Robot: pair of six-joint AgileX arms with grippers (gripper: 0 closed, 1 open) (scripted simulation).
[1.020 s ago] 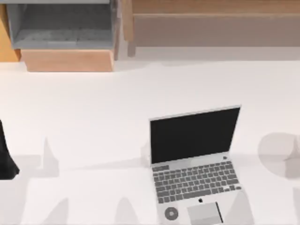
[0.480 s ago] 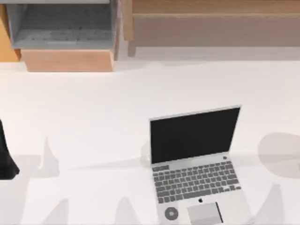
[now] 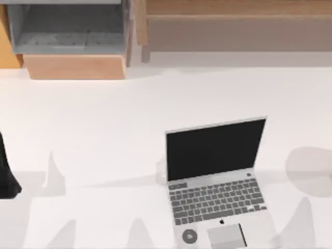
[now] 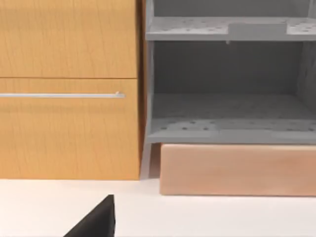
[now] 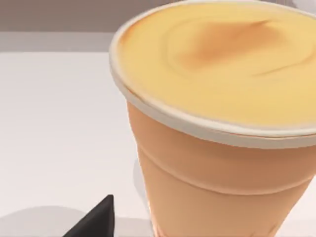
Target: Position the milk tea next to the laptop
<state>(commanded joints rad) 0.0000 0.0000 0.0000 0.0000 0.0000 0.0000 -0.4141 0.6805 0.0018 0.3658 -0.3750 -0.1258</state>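
The laptop [image 3: 217, 179] stands open on the white table right of centre, black screen up, grey keyboard and trackpad toward the front edge. The milk tea [image 5: 217, 123] looms very near in the right wrist view: a tan-orange cup with a pale rim and a creamy yellow-orange top, upright on the table. A dark part of my right gripper [image 5: 96, 219] shows just beside the cup's base. My left arm [image 3: 6, 174] is parked at the table's left edge, and a dark part of its gripper [image 4: 96, 221] faces the cabinet.
At the back left stand a grey shelf unit [image 3: 67, 26] on a wooden block [image 3: 75, 66] and an orange cabinet [image 4: 69, 89] with a bar handle. A long wooden ledge [image 3: 233, 23] spans the back right. A round shadow [image 3: 308, 166] lies at the table's right edge.
A pointed shadow near the laptop's front right corner has slid left. The laptop and the left arm have not moved.
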